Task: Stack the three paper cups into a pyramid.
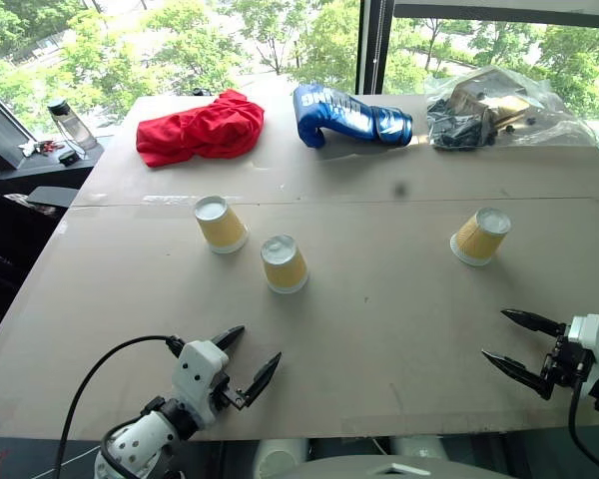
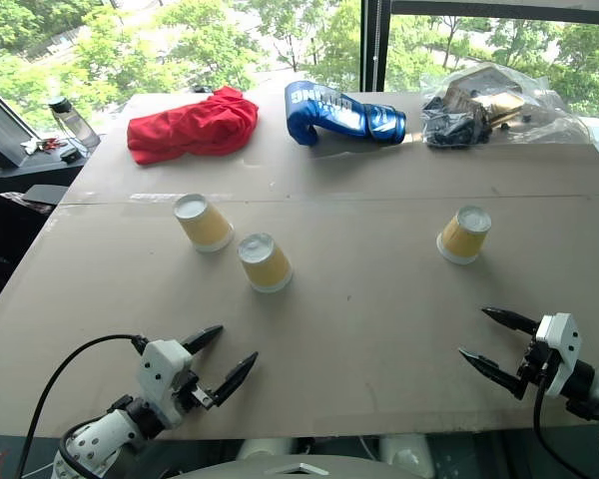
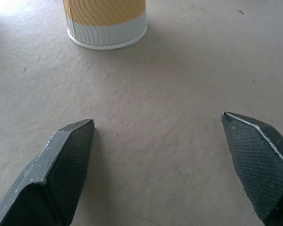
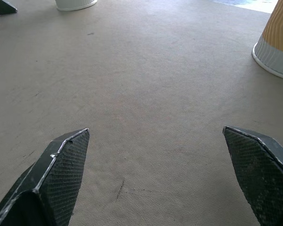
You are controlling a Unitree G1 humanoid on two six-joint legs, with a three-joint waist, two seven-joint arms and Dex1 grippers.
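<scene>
Three small yellow-tan paper cups (image 1: 221,223) (image 1: 284,263) (image 1: 479,237) sit upside down, unstacked, on tan surface (image 1: 379,309) w/ left claw (image 1: 253,361) & right claw (image 1: 507,341) both spread wide, empty.

you're looking at an upper-floor workroom: a board-topped table (image 1: 399,329) sitting by big windows (image 1: 280,30) facing treetops.

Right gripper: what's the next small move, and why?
Probably ease the open right gripper forward toward the lone cup beyond it. All three stand upside down and apart; the other two sit near each other on the left, a likely base.
</scene>
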